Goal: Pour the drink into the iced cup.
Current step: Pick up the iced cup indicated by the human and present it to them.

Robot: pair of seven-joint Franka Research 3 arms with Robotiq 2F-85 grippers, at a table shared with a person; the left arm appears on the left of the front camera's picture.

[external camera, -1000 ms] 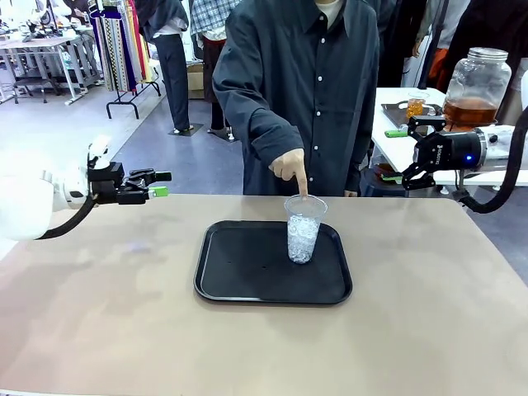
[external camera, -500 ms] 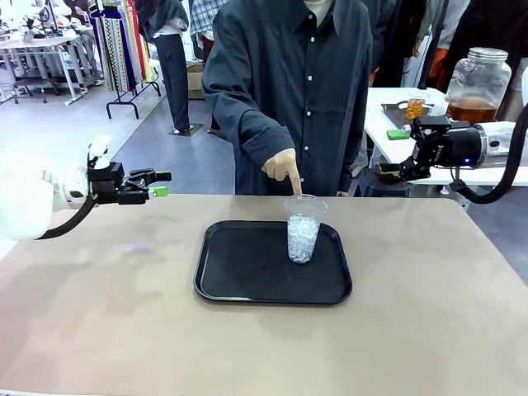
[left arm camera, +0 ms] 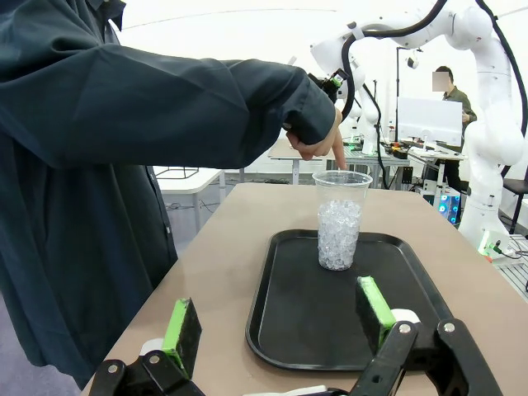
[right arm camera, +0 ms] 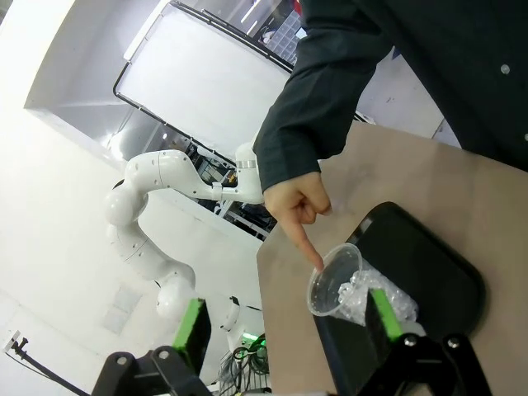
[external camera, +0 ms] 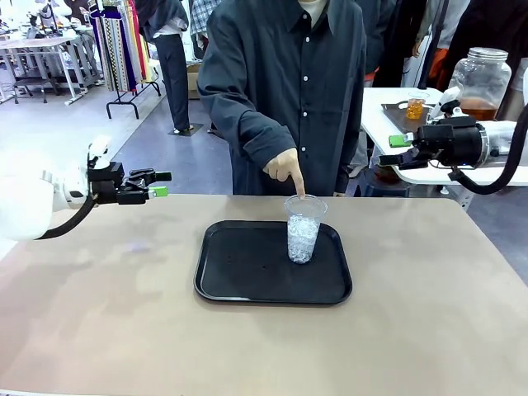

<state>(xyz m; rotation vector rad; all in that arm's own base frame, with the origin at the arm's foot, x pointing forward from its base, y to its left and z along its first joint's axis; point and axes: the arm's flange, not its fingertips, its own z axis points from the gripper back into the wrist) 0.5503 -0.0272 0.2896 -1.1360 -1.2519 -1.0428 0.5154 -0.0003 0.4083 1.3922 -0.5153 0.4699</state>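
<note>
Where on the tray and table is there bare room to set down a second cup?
The tray is bare left of and in front of the iced cup. The table lies open either side of the tray and nearer the camera. Crowded: above the cup, where the person's hand points.

White arms [external camera: 25, 202], black, seemingly green-padded fingers [left arm camera: 183, 332]

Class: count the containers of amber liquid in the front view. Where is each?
2. A large jar on the white side table, far right; a small cup left of it. More may be hidden.
</note>
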